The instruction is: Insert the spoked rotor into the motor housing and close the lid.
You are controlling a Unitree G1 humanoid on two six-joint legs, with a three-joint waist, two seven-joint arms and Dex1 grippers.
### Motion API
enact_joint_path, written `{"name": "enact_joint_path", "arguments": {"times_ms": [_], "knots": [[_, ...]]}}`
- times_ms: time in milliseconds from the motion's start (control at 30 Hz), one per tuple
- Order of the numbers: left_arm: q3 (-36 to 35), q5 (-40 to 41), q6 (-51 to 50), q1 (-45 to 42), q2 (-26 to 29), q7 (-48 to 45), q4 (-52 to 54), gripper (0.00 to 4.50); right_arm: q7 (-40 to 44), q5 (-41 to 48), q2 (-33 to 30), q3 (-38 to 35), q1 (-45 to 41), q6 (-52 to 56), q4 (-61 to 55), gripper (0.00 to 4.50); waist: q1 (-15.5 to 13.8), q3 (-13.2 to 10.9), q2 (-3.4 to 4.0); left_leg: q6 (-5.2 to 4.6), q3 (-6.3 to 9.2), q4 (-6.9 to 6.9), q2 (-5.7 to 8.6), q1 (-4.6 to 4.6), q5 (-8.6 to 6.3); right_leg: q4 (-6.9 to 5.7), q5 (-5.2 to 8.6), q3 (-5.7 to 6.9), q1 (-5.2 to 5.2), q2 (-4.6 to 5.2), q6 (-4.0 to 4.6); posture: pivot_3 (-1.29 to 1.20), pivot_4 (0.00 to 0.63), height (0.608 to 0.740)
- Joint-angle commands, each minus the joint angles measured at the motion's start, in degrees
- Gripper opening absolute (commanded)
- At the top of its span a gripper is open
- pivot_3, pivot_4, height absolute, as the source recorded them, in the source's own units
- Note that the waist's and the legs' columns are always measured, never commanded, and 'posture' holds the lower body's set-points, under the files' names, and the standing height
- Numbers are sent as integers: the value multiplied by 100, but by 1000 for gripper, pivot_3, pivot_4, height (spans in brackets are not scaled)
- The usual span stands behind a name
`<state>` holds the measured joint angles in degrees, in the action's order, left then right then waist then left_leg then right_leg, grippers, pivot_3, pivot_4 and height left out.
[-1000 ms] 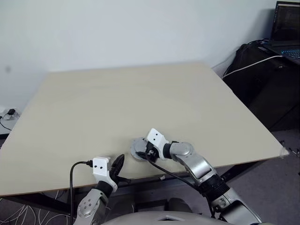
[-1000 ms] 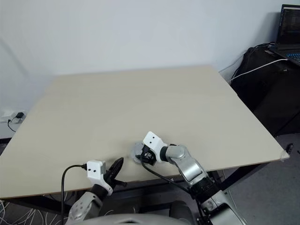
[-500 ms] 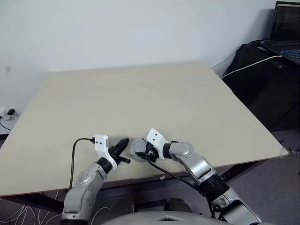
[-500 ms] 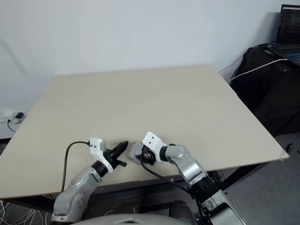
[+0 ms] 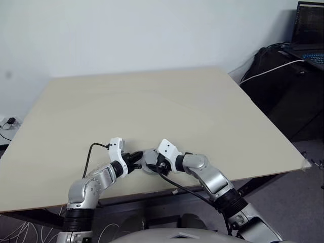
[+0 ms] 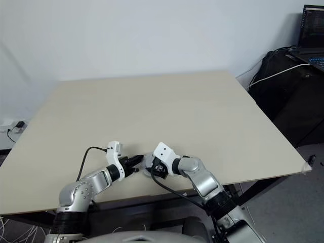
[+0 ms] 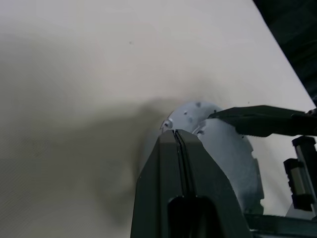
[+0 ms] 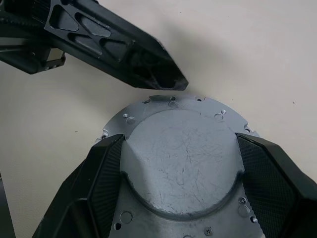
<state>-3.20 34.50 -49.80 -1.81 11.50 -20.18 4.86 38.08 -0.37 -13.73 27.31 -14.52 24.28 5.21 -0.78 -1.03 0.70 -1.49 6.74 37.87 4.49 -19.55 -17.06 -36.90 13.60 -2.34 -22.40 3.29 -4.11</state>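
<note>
Both pincers at the grey disc

The right pincer (image 8: pixel 181 163) clamped the motor housing (image 8: pixel 185 148) near the bench's (image 5: pixel 167 106) front edge; the left pincer (image 5: pixel 136 158), fingers together, apparently touched its rim.

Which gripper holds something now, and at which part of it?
The right gripper holds the round grey metal part, jaws on opposite sides of its raised disc. The left gripper, shut, holds nothing.
</note>
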Motion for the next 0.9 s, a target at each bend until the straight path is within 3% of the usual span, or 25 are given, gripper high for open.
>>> {"name": "enact_joint_path", "arguments": {"times_ms": [33, 600, 733, 900], "knots": [[-33, 51, -175, -135, 59, -56, 58, 0, -90, -132, -98, -68, 25, 182, 59, 3194, 0, 0, 0, 1, 0, 0, 0, 0, 0, 0, 0, 0, 0, 0, 0, 0, 0, 740], [255, 58, -716, -52, 52, -331, 184, 0, -34, -110, -71, -19, 14, 192, 44, 3194, -7, 1, 0, 3, 1, -2, 1, 0, 1, 1, 2, 0, 1, 3, -2, 0, 0, 740], [267, 29, -732, -41, 39, -312, 183, 0, 104, 35, -68, -54, 55, 273, -115, 4491, -10, 2, -1, 4, 2, -2, 1, 0, 1, 1, 1, 0, 1, 4, -1, 0, 0, 740], [274, 6, -716, 0, 36, -301, 189, 0, 127, 186, -54, -220, 56, 286, -373, 4491, -16, 1, -3, 3, 3, -4, 3, -2, 1, 3, 1, 0, 1, 7, -1, 0, 0, 740]]}}
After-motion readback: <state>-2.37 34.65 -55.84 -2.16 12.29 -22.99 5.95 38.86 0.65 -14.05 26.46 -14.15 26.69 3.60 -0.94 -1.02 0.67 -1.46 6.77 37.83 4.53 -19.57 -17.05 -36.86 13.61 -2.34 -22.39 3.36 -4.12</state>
